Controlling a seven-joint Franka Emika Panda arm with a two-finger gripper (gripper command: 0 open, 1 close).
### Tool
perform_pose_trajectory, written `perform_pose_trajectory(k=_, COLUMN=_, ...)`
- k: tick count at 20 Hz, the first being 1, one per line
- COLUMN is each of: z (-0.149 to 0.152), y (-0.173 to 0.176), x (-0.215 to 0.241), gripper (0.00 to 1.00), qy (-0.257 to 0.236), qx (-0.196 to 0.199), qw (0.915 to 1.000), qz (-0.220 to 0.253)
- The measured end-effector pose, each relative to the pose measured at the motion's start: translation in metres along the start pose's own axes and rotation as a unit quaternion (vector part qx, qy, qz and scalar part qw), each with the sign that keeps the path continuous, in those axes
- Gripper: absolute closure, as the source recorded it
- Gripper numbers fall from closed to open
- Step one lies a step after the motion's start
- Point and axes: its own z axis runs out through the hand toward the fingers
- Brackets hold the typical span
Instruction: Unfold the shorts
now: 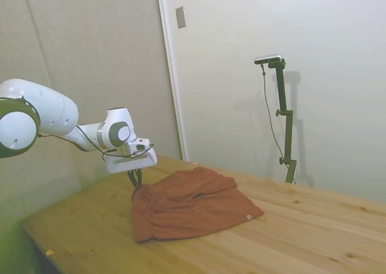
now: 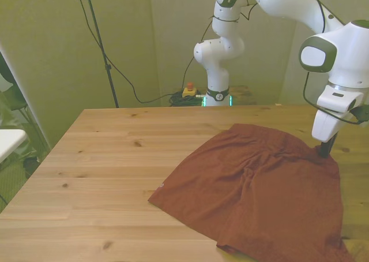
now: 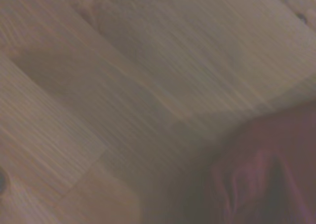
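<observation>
Side and front views share the table (image 1: 313, 226)

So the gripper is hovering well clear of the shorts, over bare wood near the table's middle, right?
Not right. The gripper is down at the edge of the shorts, with the cloth pulled up to it, as the side view shows. It is at the shorts' corner, not over bare wood.

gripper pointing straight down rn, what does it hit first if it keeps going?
The gripper points down at the shorts, fingertips right at a raised corner of the cloth. Going on, it would likely meet that fabric first, then the table beneath. Whether it already grips the cloth is unclear.
</observation>
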Motion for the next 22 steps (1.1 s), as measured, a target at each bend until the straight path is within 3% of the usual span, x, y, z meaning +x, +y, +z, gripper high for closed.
perform_pose_trajectory(k=10, z=0.003, y=-0.047, x=-0.025, gripper=1.0, qy=0.003, qx=-0.013, qw=0.9993, qz=-0.034)
perform_pose_trajectory(k=11, z=0.006, y=-0.05, x=-0.027, gripper=0.0, qy=0.001, qx=-0.015, qw=0.9993, qz=-0.036)
perform_pose_trajectory(k=22, z=0.017, y=-0.059, x=-0.034, gripper=0.0, qy=-0.011, qx=-0.019, qw=0.9988, qz=-0.043)
